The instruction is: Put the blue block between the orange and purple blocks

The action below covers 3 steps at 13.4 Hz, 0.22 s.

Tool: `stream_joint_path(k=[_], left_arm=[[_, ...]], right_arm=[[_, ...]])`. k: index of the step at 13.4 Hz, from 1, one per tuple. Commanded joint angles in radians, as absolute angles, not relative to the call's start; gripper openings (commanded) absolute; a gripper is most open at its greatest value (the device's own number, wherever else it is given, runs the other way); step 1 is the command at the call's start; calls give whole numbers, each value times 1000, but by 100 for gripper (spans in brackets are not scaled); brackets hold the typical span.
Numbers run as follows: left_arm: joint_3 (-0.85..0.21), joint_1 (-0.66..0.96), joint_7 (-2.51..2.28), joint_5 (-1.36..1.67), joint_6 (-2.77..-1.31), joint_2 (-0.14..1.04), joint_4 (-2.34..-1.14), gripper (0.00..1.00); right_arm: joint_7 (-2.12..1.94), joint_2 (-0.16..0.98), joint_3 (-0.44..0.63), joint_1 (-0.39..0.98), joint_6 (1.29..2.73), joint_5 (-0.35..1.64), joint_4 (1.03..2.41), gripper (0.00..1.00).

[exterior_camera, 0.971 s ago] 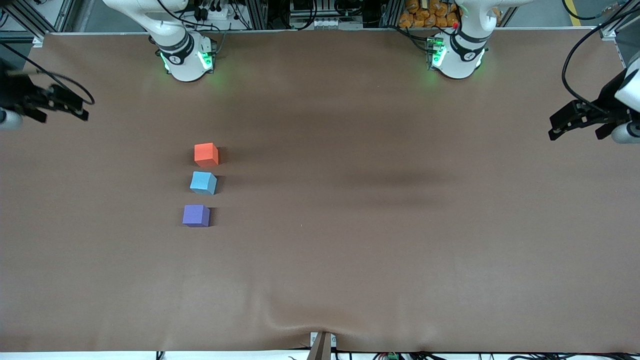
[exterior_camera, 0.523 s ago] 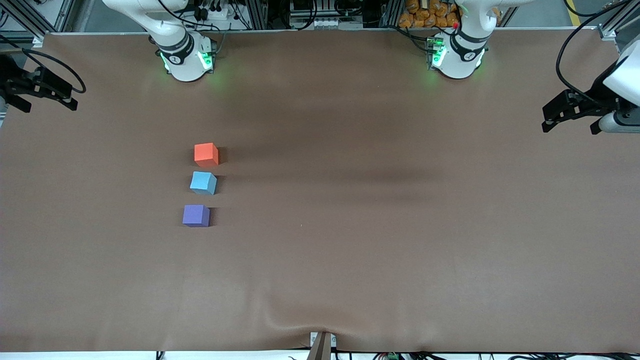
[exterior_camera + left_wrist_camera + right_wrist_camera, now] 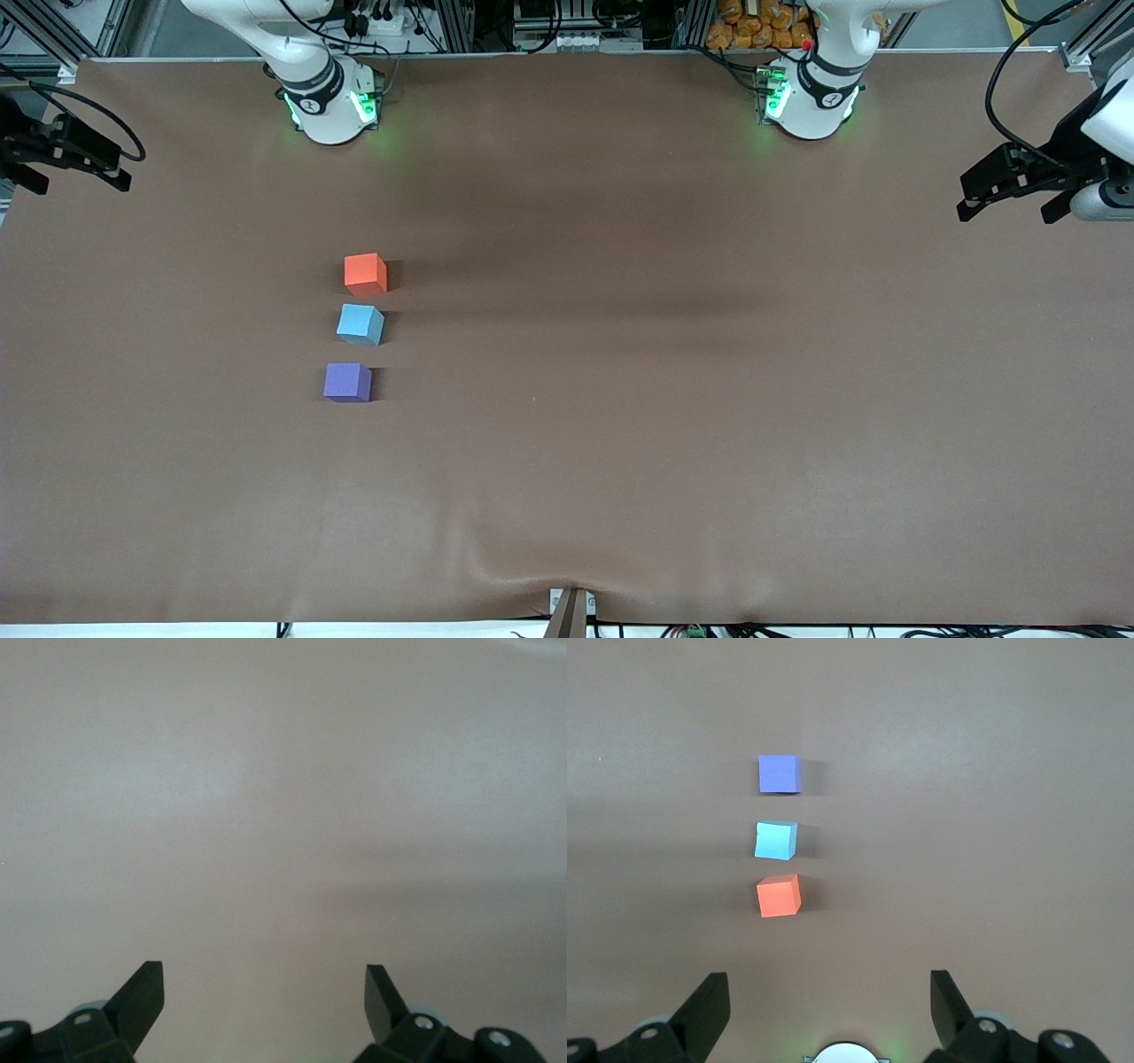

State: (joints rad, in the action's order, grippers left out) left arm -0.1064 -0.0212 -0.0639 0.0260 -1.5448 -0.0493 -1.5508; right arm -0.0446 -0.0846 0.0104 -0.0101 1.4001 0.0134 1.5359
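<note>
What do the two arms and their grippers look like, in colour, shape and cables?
Both arms are white with rounded bases that glow green and black bands above them. The left gripper and right gripper are black, with wedge-shaped fingertips. Black cables loop over each wrist.

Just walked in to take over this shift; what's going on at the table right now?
Nothing is being handled. The small sky-blue matte cube sits on the brown table in a line between the orange-red matte cube and the violet-purple matte cube, apart from both. The right claw hangs open at the right arm's end of the table, the left claw open at the left arm's end.
</note>
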Motion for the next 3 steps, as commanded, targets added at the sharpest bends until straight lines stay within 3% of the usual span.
stream_joint_path(k=[1, 3], left_arm=[[-106, -23, -71, 31, -1523, -44, -1531, 100], [-106, -21, -72, 31, -1522, -44, -1531, 100]], right_arm=[[-29, -71, 5, -15, 1367, 0, 1505, 100], [-28, -72, 3, -14, 1351, 0, 1505, 100]])
